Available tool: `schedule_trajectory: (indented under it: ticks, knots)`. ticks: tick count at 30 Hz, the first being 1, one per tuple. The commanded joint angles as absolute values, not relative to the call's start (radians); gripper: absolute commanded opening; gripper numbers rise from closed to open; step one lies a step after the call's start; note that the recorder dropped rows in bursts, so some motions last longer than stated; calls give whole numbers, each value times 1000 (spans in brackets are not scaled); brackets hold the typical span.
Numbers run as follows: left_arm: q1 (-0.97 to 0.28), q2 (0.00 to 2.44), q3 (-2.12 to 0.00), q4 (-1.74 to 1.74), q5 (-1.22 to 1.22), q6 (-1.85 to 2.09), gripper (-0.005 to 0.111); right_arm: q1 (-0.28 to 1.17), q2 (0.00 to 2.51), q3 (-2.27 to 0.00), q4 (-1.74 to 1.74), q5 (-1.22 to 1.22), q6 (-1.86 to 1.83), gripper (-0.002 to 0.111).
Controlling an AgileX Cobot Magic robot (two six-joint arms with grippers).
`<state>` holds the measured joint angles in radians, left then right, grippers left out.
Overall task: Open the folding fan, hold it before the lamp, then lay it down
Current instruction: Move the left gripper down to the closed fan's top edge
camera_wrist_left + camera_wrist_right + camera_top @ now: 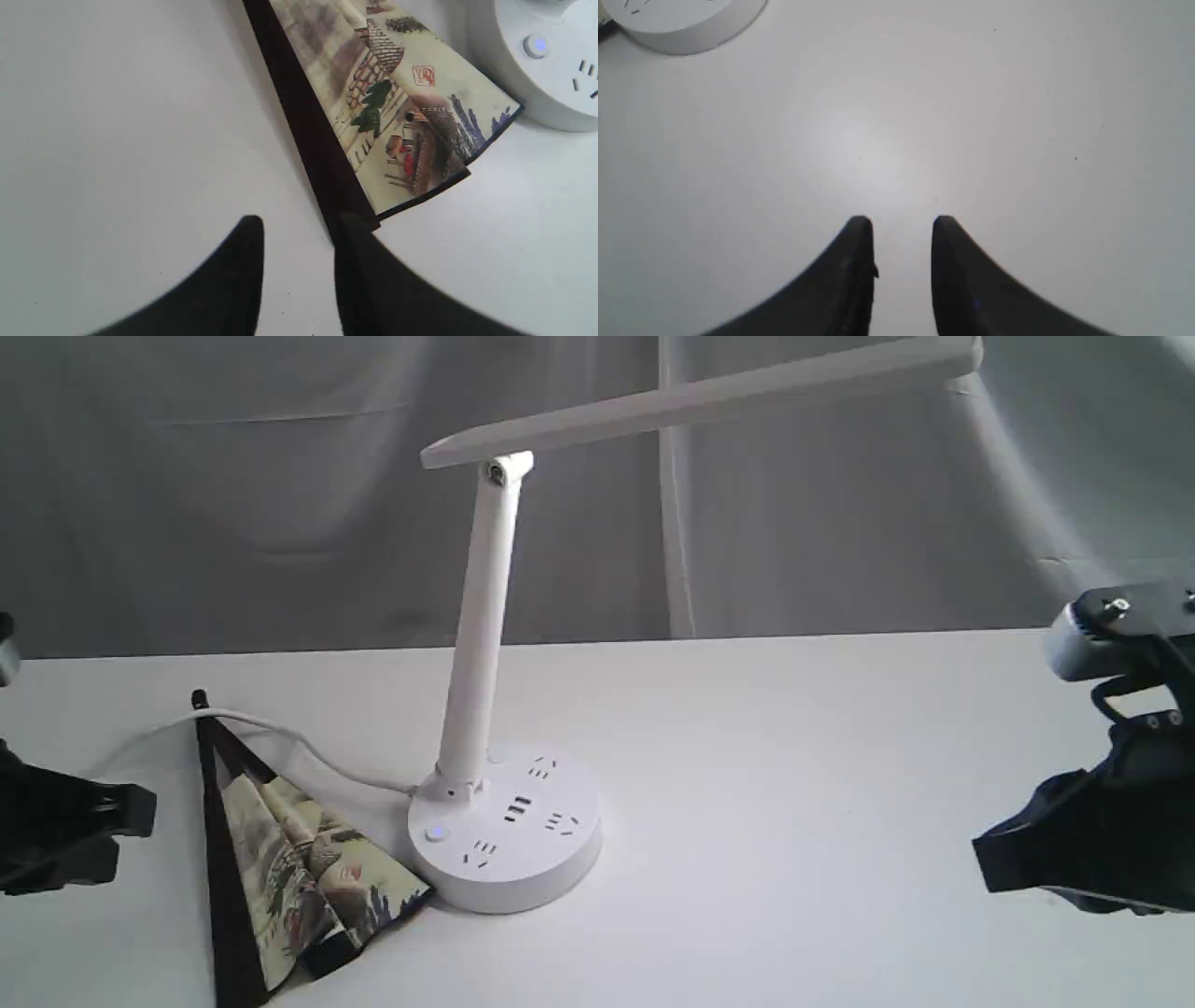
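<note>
In the exterior view the fan lies flat on the counter at the lower left of the frame. It is spread only partway, its pivot points toward the back, and one corner of the leaf is just beside the round base of the lamp. The white cord runs past the pivot end. The left claw sits at the left edge near the fan, and the right claw is at the right edge, well apart from it. Neither holds anything.

In the left wrist view the left claw has its fingers apart over bare counter. One fingertip is at the wide end of the dark outer rib; I cannot tell whether it touches.

In the right wrist view the right claw is also apart and empty, and only the rim of the base shows.

I judge the step in hand to be taking hold of the fan for opening. The left claw should straddle the outer rib squarely and pinch wood, not paper. The rib lies low on the counter, so the fingertips need to get down beside it. The right claw has to cross to the other edge of the leaf without hitting the lamp. The fan should be lifted clear of the base and cord before it is spread, so the pleats do not catch.
</note>
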<state>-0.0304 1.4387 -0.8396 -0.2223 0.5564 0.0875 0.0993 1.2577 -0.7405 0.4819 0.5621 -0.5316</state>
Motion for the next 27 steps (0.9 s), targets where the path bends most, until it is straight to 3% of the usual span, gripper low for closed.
schedule_trajectory:
  ticks: [1, 9, 19, 25, 27]
  knots:
    - [-28, 1496, -877, -255, 554, 128, 28, 109, 1290, -747, 490, 535, -544, 23]
    - [-48, 1625, -968, -271, 568, 158, 28, 141, 1364, -747, 497, 506, -569, 33]
    - [-72, 1718, -997, -263, 467, 156, 29, 178, 1403, -747, 501, 497, -574, 33]
    - [-72, 1798, -1006, -334, 389, 158, 57, 178, 1403, -747, 501, 497, -574, 33]
    - [-72, 1818, -1006, -359, 340, 154, 60, 178, 1403, -747, 501, 497, -574, 33]
